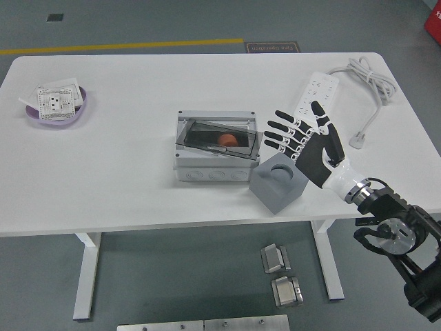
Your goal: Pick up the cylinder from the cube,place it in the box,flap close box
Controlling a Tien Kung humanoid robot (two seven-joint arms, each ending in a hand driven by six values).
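Note:
A grey cube [278,183] with an empty round hole on top sits on the white table [124,158], right of the grey box [216,146]. The orange cylinder [227,140] lies inside the box under its tinted flap [218,136], which leans partly over the opening. My right hand [302,135] is open with fingers spread, hovering just right of the box and above the cube's far edge, palm facing up. The left arm is out of view.
A white power strip [313,96] with its cable [368,79] lies at the back right. A purple bowl [58,107] holding a white socket plate sits at the far left. Metal parts lie on the floor below the table.

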